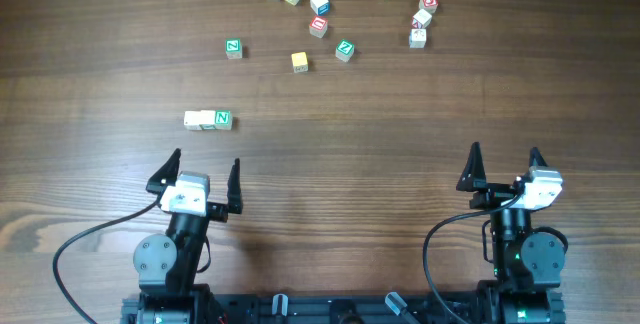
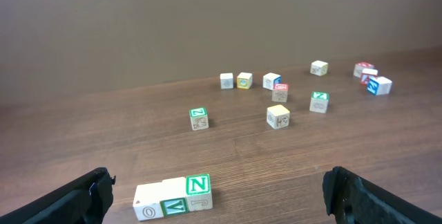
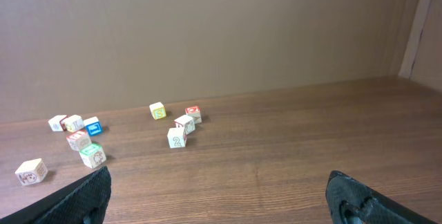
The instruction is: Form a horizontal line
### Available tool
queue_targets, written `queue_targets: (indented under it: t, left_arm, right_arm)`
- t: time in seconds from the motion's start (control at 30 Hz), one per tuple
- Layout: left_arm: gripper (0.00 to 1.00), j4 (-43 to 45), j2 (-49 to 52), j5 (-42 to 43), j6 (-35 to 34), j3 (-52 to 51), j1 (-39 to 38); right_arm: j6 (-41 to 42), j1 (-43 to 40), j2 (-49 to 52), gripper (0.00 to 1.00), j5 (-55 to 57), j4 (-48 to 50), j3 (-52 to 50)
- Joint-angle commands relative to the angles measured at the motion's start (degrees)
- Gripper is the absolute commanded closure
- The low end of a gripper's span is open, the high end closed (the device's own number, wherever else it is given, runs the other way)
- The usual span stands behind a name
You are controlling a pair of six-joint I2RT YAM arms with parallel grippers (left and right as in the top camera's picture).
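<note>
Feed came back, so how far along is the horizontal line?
Done: a row of three touching pale wooden letter cubes, green N at one end. In hand: nothing; left gripper and right gripper both open, empty. Left: loose letter cubes lie scattered beyond.

left fingers [image 2: 76,200] cropped at frame edge, scattered cubes [image 1: 318,26] illegible

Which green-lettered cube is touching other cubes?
The green N cube, right end of the horizontal line; the left loose green cube and the middle loose green cube stand alone.
</note>
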Motion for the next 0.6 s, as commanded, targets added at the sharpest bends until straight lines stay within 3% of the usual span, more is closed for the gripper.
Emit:
queue_targets:
  t: [0.0, 0.1, 0.57]
  left_arm:
    - [0.0, -0.42, -0.63, -2.34, -2.86, -0.48, 0.04]
    - [0.0, -0.66, -0.63, -4.63, -5.64, -0.48, 0.04]
    - [0.0, -0.48, -0.63, -4.61, -5.35, -0.48, 0.04]
  right_arm:
    - [0.22, -0.13, -0.46, 0.0, -0.92, 0.2, -0.07]
    - [0.22, -0.13, -0.46, 0.0, -0.92, 0.2, -0.07]
    - [0.22, -0.13, -0.46, 0.0, -0.92, 0.2, -0.07]
